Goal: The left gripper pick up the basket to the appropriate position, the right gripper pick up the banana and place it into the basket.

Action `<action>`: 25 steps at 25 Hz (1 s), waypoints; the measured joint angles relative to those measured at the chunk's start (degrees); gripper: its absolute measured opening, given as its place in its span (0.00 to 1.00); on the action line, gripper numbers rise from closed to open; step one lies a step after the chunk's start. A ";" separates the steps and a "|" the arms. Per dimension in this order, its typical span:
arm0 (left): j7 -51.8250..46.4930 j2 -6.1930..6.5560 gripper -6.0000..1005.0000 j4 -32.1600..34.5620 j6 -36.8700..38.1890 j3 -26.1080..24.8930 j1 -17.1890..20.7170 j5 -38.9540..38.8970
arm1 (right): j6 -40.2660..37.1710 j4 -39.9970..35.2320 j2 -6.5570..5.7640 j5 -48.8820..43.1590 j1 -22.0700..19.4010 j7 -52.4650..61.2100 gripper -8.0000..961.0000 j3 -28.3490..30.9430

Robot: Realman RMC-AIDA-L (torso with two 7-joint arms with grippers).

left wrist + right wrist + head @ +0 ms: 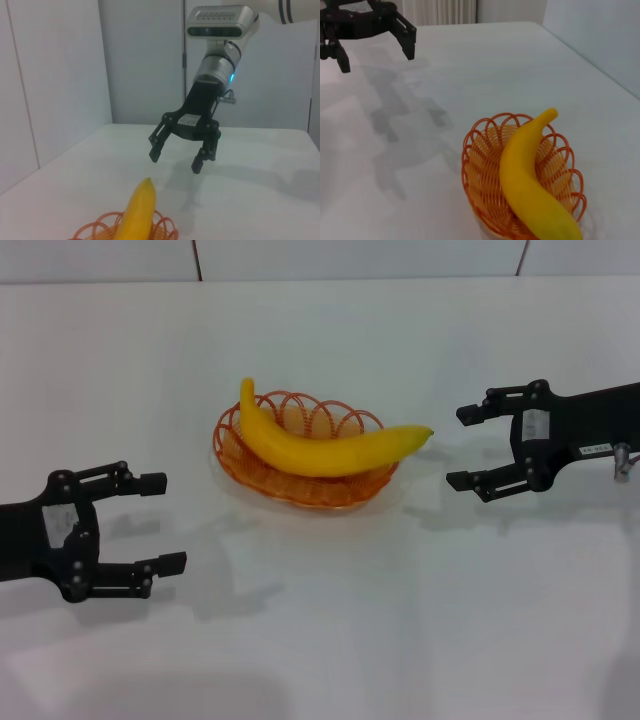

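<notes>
The orange wire basket stands on the white table at the middle. The yellow banana lies in it, both ends over the rim. My left gripper is open and empty, near the table's front left, apart from the basket. My right gripper is open and empty, just right of the banana's tip, not touching it. The right wrist view shows the basket, the banana and the left gripper farther off. The left wrist view shows the banana, the basket rim and the right gripper.
The white table runs to a white wall at the back. Nothing else stands on it.
</notes>
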 joint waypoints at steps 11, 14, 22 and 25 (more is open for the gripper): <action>-0.07 -0.17 0.88 0.00 -0.02 -1.32 0.23 0.70 | -0.01 0.04 0.01 -0.06 0.00 -0.07 0.89 0.00; -0.10 -0.17 0.88 0.00 -0.02 -1.38 0.35 0.71 | -0.01 0.04 0.01 -0.06 0.02 -0.08 0.89 0.00; -0.13 -0.17 0.88 0.00 -0.09 -1.42 0.44 0.71 | -0.01 0.04 0.00 -0.06 0.07 -0.08 0.89 0.00; -0.13 -0.17 0.88 0.00 -0.17 -1.42 0.44 0.71 | -0.01 0.04 0.00 -0.06 0.08 -0.08 0.89 0.00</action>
